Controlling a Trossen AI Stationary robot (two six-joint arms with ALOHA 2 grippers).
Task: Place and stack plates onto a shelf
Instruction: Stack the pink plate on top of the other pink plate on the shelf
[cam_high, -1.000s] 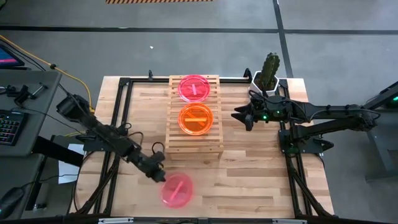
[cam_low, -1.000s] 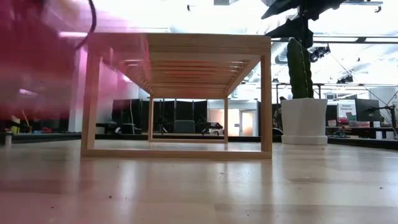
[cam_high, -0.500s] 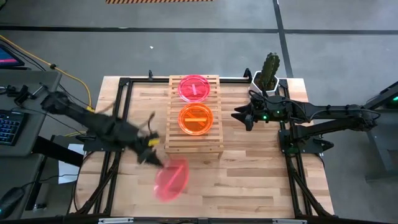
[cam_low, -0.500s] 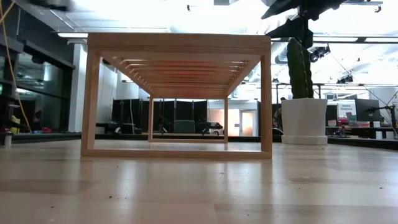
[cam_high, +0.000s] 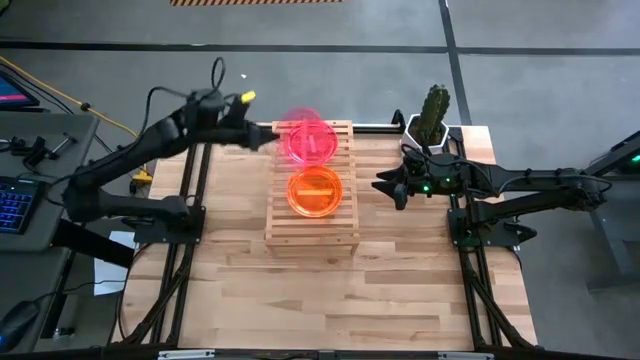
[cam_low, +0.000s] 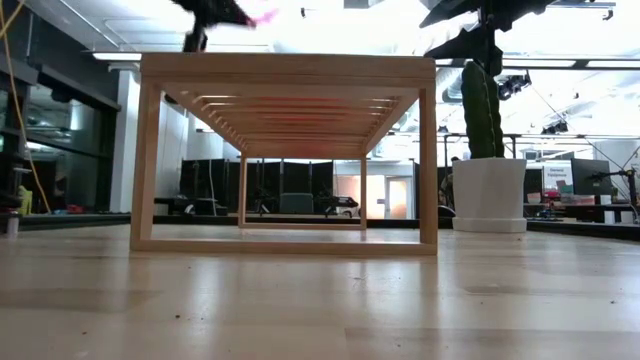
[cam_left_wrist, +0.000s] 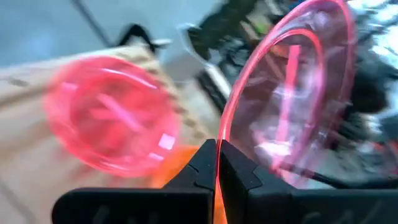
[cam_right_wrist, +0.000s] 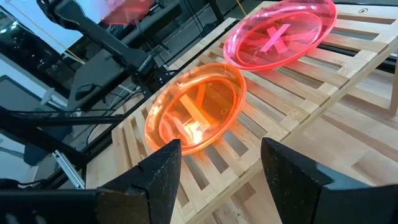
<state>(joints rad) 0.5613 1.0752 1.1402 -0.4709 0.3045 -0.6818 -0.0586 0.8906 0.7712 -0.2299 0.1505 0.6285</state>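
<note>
While clamped on rim of a pink plate (cam_left_wrist: 292, 93), left gripper (cam_high: 262, 137) hangs above far-left corner of shelf (cam_high: 312, 235), jaws pinched tight on plate edge per left wrist view.

- Held plate: neon pink, translucent, tilted up on edge; blurred in high view, overlaps the far pink plate from above. Contact w/ shelf or other plate: cannot tell.
- Pink plate no. 2 (cam_high: 316, 142): lies flat on far end of shelf, cross-shaped mark inside.
- Orange plate (cam_high: 315, 192): flat on shelf middle, just beside pink one, nearer side; line marks inside.
- Shelf: light wood, parallel slats, centre of table (cam_high: 400, 290); near end bare.
- Right gripper (cam_high: 380, 186): off right side of shelf, level w/ orange plate, fingers half open, nothing between them, aimed at shelf.
- Potted cactus (cam_high: 432, 112): white pot, far-right corner of table, behind right arm.
</note>
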